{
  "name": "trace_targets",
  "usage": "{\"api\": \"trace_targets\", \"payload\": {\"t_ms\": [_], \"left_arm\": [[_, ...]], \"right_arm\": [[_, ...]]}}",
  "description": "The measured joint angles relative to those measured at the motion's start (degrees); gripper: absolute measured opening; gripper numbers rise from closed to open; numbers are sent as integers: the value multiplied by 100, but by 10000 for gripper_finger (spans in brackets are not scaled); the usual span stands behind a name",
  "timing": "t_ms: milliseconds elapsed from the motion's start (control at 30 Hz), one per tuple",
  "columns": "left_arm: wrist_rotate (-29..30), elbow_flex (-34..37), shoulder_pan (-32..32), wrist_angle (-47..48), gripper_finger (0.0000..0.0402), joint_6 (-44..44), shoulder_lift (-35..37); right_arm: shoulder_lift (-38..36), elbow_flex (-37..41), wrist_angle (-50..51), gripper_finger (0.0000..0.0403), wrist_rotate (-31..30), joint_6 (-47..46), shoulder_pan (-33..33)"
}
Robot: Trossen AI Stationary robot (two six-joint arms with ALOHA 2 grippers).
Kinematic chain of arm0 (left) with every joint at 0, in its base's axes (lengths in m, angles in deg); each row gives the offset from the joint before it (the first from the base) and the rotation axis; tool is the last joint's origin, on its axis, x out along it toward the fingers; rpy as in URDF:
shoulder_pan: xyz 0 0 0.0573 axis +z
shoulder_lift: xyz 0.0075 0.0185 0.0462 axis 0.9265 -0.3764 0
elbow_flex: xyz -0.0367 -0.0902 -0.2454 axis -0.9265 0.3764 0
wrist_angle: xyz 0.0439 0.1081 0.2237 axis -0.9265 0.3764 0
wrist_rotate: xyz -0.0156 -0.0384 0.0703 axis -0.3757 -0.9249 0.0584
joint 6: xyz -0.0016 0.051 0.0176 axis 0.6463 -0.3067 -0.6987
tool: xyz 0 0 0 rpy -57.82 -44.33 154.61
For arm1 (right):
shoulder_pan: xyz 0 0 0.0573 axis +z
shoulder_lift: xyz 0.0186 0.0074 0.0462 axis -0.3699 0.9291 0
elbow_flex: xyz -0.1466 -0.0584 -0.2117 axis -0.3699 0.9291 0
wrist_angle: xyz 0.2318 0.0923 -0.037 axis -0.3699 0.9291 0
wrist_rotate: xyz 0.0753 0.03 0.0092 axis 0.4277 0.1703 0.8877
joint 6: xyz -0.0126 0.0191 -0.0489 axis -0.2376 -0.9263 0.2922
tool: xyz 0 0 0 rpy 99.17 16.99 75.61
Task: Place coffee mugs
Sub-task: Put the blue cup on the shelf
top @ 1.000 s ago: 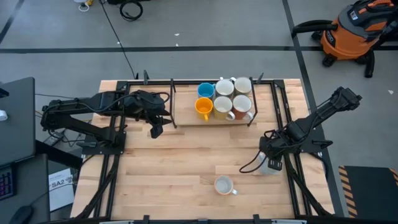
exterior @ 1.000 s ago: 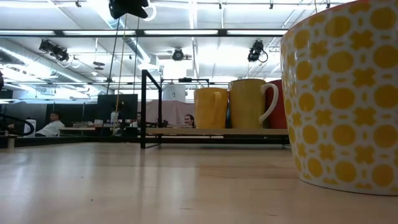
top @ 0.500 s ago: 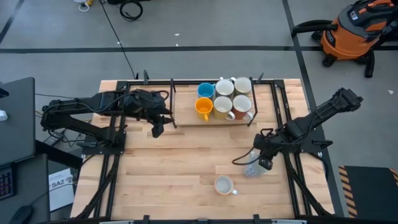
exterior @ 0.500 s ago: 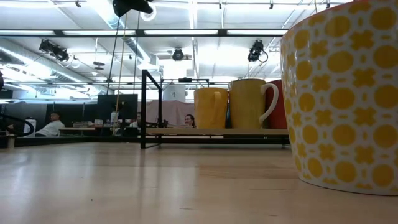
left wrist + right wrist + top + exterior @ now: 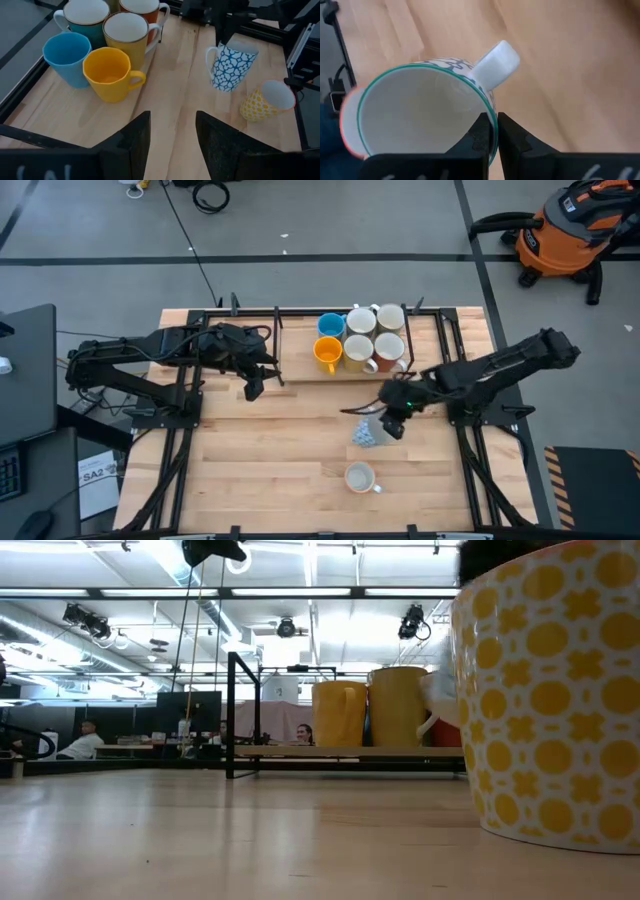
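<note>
1. Mugs stand clustered on a low tray (image 5: 300,370) at the far side of the desk (image 5: 270,470) — a blue mug (image 5: 331,326), an orange-yellow mug (image 5: 327,353), a yellow mug with a white inside (image 5: 357,352), a reddish-brown mug (image 5: 388,350), and two white-rimmed ones behind them (image 5: 375,318).
2. Right end effector (image 5: 396,412) reaches in over the middle of the desk, its fingers (image 5: 485,135) clamped together on the rim of a blue-and-white patterned mug (image 5: 230,66).
3. That patterned mug shows a white inside with a green rim line in the right wrist view, its white handle (image 5: 496,63) pointing away from the pinching fingers; in the left wrist view it looks tilted, though whether its base touches the wood cannot be told.
4. A yellow-patterned mug (image 5: 359,477) sits on the desk near the front edge, in front of the held mug and apart from it; the low view shows its dotted wall (image 5: 550,700) filling the frame's side.
5. Left end effector (image 5: 252,387) waits over the desk just beside the tray's left end — its fingers (image 5: 131,142) stand apart with nothing between them.
6. An orange shop vacuum (image 5: 570,230) stands on the floor beyond the desk's far right corner.
</note>
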Motion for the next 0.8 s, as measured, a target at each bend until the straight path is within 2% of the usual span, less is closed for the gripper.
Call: {"api": "trace_targets", "payload": {"t_ms": [333,533,800], "left_arm": [[-2,0,0,4,164,-18,0],[-2,0,0,4,164,-8,0],[-2,0,0,3,164,-6,0]], "right_arm": [[1840,-2228,112,23,-373,2489,-776],[2941,-3276,989,26,-333,3117,-1026],[3830,-3868,1316,27,-284,3861,-1086]]}}
